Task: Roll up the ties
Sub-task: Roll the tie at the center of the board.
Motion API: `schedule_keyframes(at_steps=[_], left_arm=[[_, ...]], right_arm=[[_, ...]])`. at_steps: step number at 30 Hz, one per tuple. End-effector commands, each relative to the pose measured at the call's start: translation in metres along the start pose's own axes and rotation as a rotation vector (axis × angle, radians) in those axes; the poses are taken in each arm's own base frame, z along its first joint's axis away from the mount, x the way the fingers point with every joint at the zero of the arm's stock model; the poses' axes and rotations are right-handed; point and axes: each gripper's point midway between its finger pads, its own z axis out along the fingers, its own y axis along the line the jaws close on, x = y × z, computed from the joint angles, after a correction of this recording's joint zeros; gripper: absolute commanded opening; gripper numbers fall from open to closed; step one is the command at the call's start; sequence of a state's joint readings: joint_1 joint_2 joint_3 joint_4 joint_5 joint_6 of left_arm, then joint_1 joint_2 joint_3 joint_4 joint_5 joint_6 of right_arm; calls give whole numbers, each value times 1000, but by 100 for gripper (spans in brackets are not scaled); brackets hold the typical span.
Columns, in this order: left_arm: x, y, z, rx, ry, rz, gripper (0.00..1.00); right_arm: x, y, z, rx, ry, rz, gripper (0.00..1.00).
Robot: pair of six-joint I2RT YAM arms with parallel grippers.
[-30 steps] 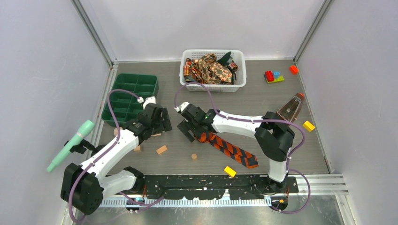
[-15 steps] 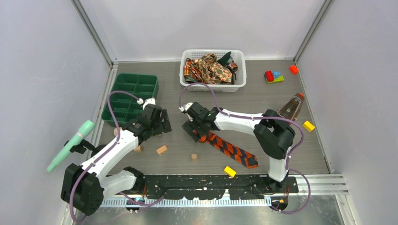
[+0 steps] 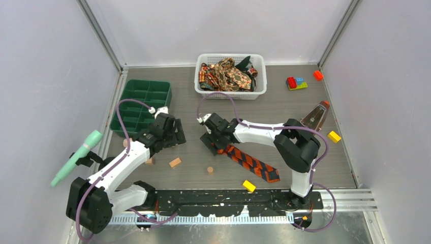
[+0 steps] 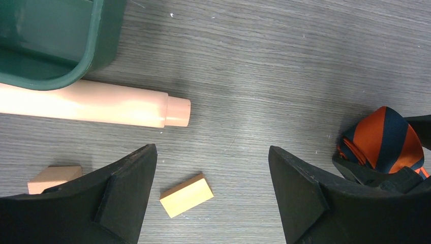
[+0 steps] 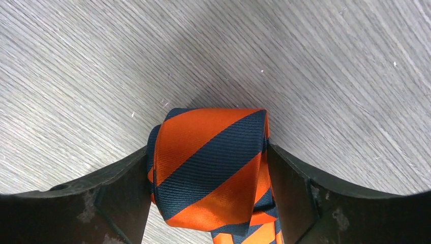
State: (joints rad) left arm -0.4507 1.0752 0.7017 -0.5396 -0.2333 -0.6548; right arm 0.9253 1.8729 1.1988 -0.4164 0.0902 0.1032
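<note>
An orange-and-dark striped tie [image 3: 251, 163] lies diagonally on the table, its upper end wound into a roll [image 5: 208, 157]. My right gripper [image 5: 208, 152] is still open around that roll and closing, one finger on each side; in the top view the gripper [image 3: 217, 143] sits at the tie's upper left end. The roll also shows at the right edge of the left wrist view as an orange-and-dark bundle [image 4: 383, 140]. My left gripper [image 4: 212, 149] hangs open over bare table to the left, holding nothing. More ties [image 3: 228, 73], paisley and dark green, are piled in the white basket [image 3: 229, 94].
A green compartment tray [image 3: 142, 104] stands at the left, with a peach cylinder [image 4: 101, 104] along its edge. A wooden block [image 4: 186, 194], a small wooden disc [image 3: 209, 170] and a yellow brick [image 3: 248, 186] lie near the tie. A metronome [image 3: 315, 117] and toy bricks [image 3: 296, 83] are at the right.
My right gripper has shifted a little to the right and closed in on the rolled end of the striped tie. The left arm has barely moved.
</note>
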Motion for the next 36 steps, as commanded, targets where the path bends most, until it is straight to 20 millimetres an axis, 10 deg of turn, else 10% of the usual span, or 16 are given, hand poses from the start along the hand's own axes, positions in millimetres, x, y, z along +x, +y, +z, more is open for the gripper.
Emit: schedule_keyframes(at_steps=[1, 18, 36], left_arm=[[-4, -5, 1, 25, -14, -19, 83], [-5, -5, 1, 25, -10, -16, 83], [-6, -10, 2, 47, 10, 5, 83]], right_arm=[[12, 3, 7, -9, 19, 9, 79], [18, 13, 15, -66, 41, -2, 46], [25, 46, 20, -134, 73, -117, 52]])
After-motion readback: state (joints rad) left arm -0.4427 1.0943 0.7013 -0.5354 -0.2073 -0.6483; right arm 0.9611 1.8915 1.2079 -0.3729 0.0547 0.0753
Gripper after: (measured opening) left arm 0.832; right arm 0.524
